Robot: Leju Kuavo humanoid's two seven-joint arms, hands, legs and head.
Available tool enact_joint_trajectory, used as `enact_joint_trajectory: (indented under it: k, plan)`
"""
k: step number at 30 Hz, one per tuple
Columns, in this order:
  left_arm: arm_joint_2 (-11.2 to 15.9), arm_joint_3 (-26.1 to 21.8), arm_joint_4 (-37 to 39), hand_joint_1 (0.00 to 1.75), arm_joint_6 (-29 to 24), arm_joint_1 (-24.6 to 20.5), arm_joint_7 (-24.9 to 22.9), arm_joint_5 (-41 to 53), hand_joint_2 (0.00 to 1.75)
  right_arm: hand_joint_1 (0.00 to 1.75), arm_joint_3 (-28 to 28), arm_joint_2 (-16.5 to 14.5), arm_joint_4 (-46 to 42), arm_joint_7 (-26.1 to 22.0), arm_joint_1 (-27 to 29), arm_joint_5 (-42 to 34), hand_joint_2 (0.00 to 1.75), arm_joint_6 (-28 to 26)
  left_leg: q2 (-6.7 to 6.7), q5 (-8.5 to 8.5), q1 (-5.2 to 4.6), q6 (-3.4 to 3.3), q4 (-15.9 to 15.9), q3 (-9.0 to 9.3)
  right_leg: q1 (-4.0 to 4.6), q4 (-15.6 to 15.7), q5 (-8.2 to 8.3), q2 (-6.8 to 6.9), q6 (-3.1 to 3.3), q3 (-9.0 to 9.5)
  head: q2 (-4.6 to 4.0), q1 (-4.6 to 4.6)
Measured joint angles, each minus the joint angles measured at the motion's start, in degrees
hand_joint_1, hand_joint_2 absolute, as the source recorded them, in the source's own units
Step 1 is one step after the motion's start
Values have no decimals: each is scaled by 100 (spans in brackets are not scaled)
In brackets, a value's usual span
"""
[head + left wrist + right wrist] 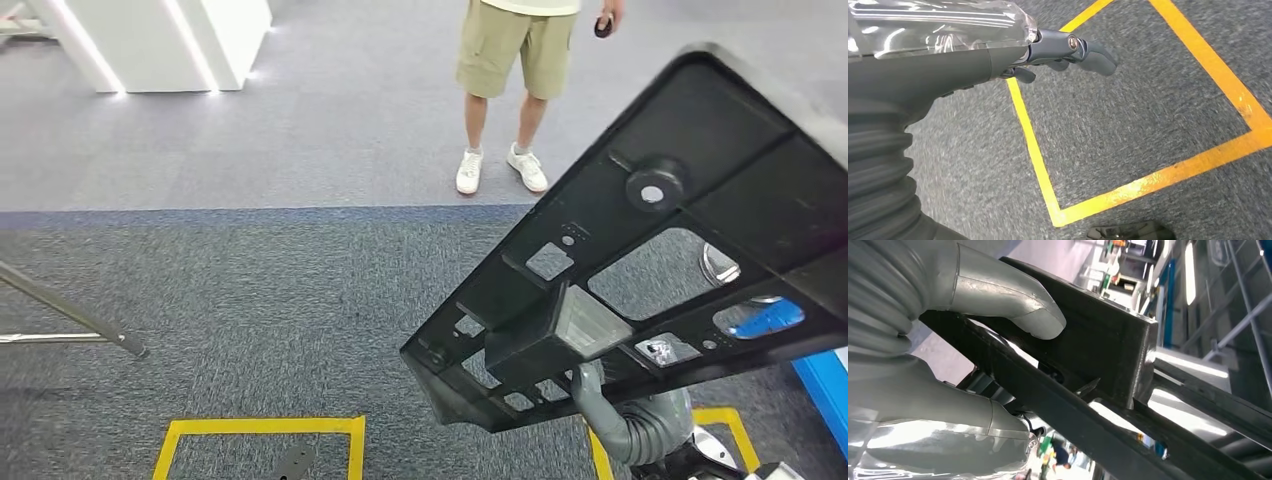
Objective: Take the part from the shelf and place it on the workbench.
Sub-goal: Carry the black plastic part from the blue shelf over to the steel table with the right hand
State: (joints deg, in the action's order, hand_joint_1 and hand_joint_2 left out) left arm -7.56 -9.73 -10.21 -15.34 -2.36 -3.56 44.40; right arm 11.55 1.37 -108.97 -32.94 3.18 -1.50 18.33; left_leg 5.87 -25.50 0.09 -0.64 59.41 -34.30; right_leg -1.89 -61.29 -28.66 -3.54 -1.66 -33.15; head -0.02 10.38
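Observation:
The part [720, 130] is a large black plastic frame with cut-outs and ribs, held up tilted at the right of the head view. My right hand [592, 396] grips it from below at a boxy block near its lower edge. In the right wrist view the thick thumb [1013, 300] presses on the black part [1108, 350], with the other fingers under a bar of it. My left hand [1058, 50] hangs over the carpet with its fingers loosely out, holding nothing.
A person in khaki shorts and white shoes [515, 60] stands ahead on the lighter floor. A white counter [160, 40] is at the far left. Yellow tape squares [260, 430] mark the dark carpet. A metal pole [70, 315] slants in from the left, and a blue fixture [825, 390] sits at the right.

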Motion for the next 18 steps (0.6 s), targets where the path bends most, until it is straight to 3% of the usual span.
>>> enact_joint_trajectory:
  k: [1,3,5,7,9,10,11,12,14,16,18]
  plan:
    - [7,0,0,0,0,7,-17,6,175,175,-2,-2,-1,0,5,-2,175,10,56,0,8,37,26,-39,13,46,-20,-48,25,11,0,-1]
    - [28,0,0,0,3,39,-44,25,175,175,-5,-10,-7,2,10,-4,175,26,116,15,28,100,32,-89,35,70,1,52,101,4,0,-2]
    - [53,0,0,0,9,61,-68,47,175,175,-7,-25,-13,4,13,-6,175,35,-96,-88,18,151,203,-180,33,110,20,182,176,28,0,1]
    - [65,1,0,0,14,47,-94,63,175,175,-11,-38,-20,7,24,-7,175,45,-418,-403,12,190,805,-462,53,130,18,334,224,43,0,3]
    - [72,2,0,0,19,39,-122,72,175,175,-16,-45,-25,8,33,-8,175,53,-533,-680,33,210,1514,-797,88,129,7,498,247,43,0,2]
    - [76,2,0,0,22,44,-143,78,175,175,-20,-48,-25,9,36,-8,175,56,-546,-684,37,205,1642,-854,102,129,0,576,254,46,0,2]
    - [86,2,0,0,25,51,-176,84,175,175,-23,-51,-25,11,37,-8,175,61,-554,-582,36,190,1538,-794,114,129,-8,648,259,52,0,2]
    - [100,2,0,0,27,55,-218,90,175,175,-26,-55,-26,13,37,-8,175,66,-588,-400,26,162,1209,-617,123,130,-17,714,261,65,0,2]
    - [139,2,0,0,27,49,-311,94,175,175,-34,-61,-37,15,36,-8,175,77,-812,-120,-42,81,392,-190,142,136,-40,834,248,95,0,2]
    - [191,2,0,0,27,38,-382,85,175,175,-44,-68,-49,19,36,-10,175,85,-961,-69,-118,6,5,-1,153,154,-53,940,209,114,0,2]
    - [249,1,0,0,28,57,-424,72,175,175,-49,-72,-54,26,33,-12,175,90,-859,-56,-140,-48,-58,16,155,191,-59,1044,158,147,0,2]
